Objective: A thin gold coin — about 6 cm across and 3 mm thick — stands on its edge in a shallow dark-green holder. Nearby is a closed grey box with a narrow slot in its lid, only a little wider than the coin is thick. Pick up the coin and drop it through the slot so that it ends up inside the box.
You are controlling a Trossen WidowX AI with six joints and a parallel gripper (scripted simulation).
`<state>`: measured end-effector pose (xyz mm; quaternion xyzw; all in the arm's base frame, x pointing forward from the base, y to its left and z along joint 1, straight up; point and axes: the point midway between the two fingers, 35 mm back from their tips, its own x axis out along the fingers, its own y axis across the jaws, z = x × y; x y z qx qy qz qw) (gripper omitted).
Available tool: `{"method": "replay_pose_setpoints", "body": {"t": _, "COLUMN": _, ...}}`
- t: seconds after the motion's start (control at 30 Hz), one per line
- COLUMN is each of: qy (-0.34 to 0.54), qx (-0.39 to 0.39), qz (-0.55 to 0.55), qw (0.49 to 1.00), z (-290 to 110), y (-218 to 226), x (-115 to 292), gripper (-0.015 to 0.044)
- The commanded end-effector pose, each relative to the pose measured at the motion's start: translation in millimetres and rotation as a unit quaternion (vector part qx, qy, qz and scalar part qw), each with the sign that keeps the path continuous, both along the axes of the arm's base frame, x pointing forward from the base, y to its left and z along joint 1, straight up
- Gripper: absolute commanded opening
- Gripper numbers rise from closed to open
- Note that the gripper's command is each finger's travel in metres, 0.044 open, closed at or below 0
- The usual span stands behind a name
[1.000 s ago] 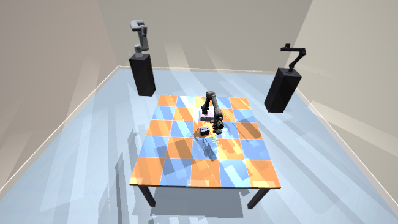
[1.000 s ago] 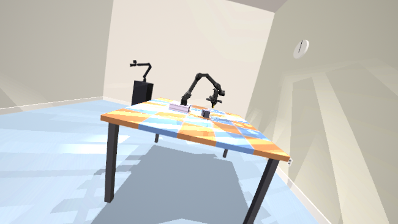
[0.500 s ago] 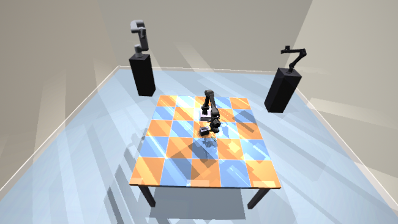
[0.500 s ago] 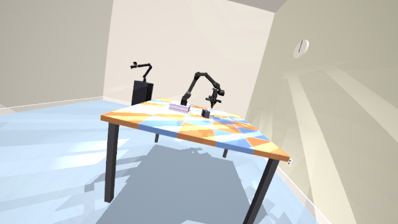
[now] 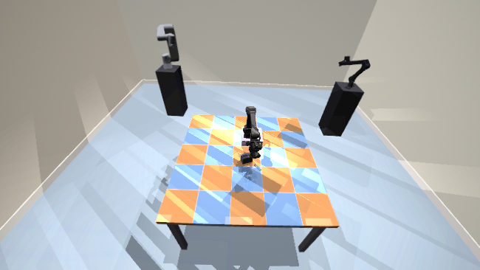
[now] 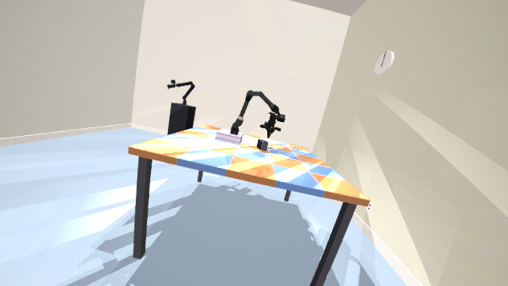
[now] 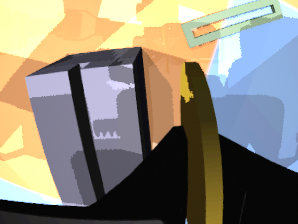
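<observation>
My gripper (image 5: 254,156) (image 6: 270,134) (image 7: 202,145) is shut on the gold coin (image 7: 193,90) and holds it on edge, above the table. The closed grey box (image 5: 245,158) (image 6: 262,144) (image 7: 109,116) stands just below and to the left of the coin in the wrist view. The narrow dark slot (image 7: 84,129) runs along its lid. The coin's edge hangs beside the box's right side, not over the slot. The shallow green holder (image 5: 257,167) (image 7: 188,32) lies empty on the table beyond the box.
The checkered orange and blue table (image 5: 314,214) (image 6: 195,156) carries the arm's pale base plate (image 6: 230,137) behind the box. Two black pedestals (image 5: 171,90) (image 5: 340,108) with camera arms stand on the floor beyond the table.
</observation>
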<state>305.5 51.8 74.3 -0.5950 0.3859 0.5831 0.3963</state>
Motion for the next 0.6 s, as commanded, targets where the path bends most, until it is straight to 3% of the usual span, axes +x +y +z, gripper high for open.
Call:
{"method": "replay_pose_setpoints", "body": {"t": 0.0, "qy": 0.000, "qx": -0.002, "qz": 0.002, "qw": 1.000, "z": -1, "y": -10, "x": -7, "gripper": 0.0000}}
{"method": "replay_pose_setpoints", "body": {"t": 0.57, "qy": 0.001, "qx": -0.003, "qz": 0.002, "qw": 1.000, "z": -4, "y": -43, "x": -34, "gripper": 0.0000}}
